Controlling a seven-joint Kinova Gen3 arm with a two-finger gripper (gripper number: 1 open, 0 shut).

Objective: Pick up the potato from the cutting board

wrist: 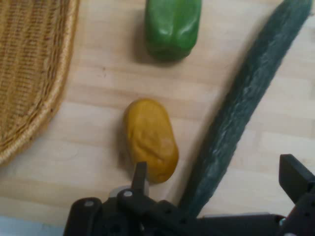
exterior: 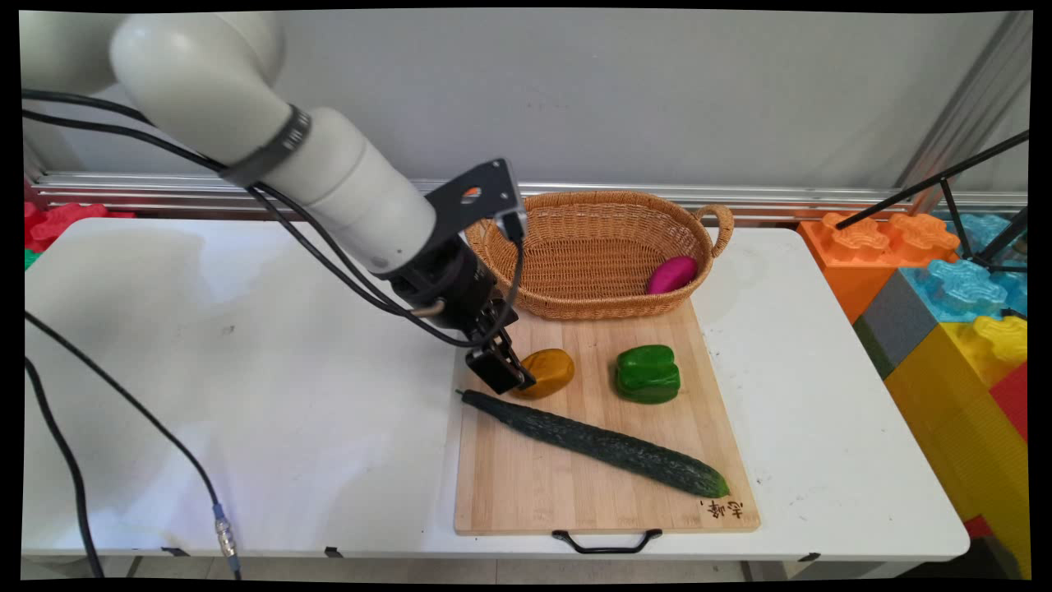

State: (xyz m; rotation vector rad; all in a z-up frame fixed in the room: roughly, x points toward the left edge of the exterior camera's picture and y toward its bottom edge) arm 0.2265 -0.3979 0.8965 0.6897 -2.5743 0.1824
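My gripper [exterior: 508, 376] [wrist: 216, 179] hangs low over the left end of a wooden cutting board [exterior: 567, 497] [wrist: 93, 93] and stands open. Its one finger [wrist: 140, 178] is at the near end of a yellow-brown potato [exterior: 548, 372] [wrist: 150, 140]. The other finger [wrist: 295, 177] is beyond the stem end of a long dark cucumber [exterior: 596, 444] [wrist: 246, 103], which lies diagonally between the two. A green bell pepper [exterior: 648, 373] [wrist: 172, 27] sits further along the board.
A woven basket [exterior: 575, 205] [wrist: 29, 73] stands at the board's far end with a purple vegetable [exterior: 671, 274] inside. Coloured foam blocks [exterior: 945, 304] are stacked off the table's right edge. Black cables [exterior: 123, 403] trail over the table's left part.
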